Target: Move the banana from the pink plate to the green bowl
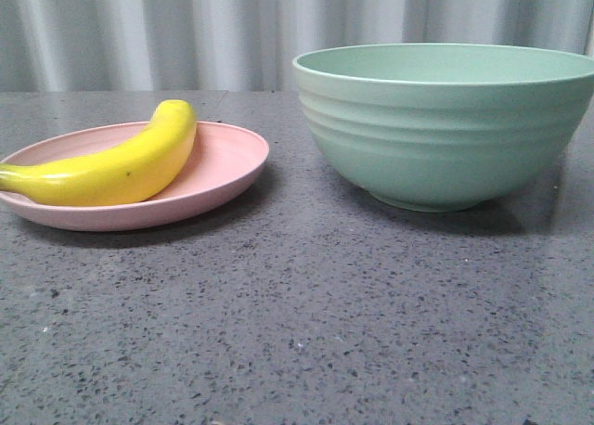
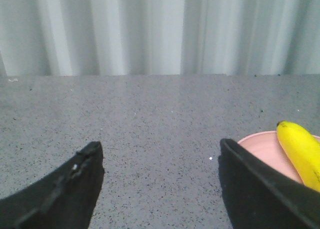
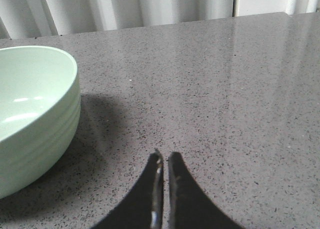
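Left pincer (image 2: 160, 154): spread wide over bare speckled tabletop (image 2: 160, 109), holding nothing, touching nothing visible; black fingers (image 2: 75, 184) low at either side of the left wrist view.

Right pincer (image 3: 164, 161): tips drawn almost together, only a sliver of gap, nothing between them; poised above bare tabletop just beside the green bowl (image 3: 35, 114).

Nearer arm: left, judged from the wrist views. Banana and plate edge show just past one left finger; from the right pincer only the bowl shows, no banana.

Banana (image 1: 116, 165): lying on the pink plate (image 1: 227, 160), at the left of the front view; off to one side of the left pincer's opening, not between the fingers. In the left wrist view a good length from its dark-tipped end (image 2: 302, 149) and much of the pink plate (image 2: 260, 141) visible, the banana cut off by the right picture edge, the plate partly hidden behind a finger.

Long axis: across the plate in the front view, greenish stem end at the far left, rounded end rising toward the back of the plate, curve bowed toward the camera.

Coming move, as a judgement: sideways shift of the left pincer toward the plate, then closure across the banana's short width rather than along its length.

Green bowl (image 1: 445, 119): upright on the tabletop right of the plate, apart from it, bare tabletop between; nothing seen in the part of the inside that shows.

Task state: transfer not begun.
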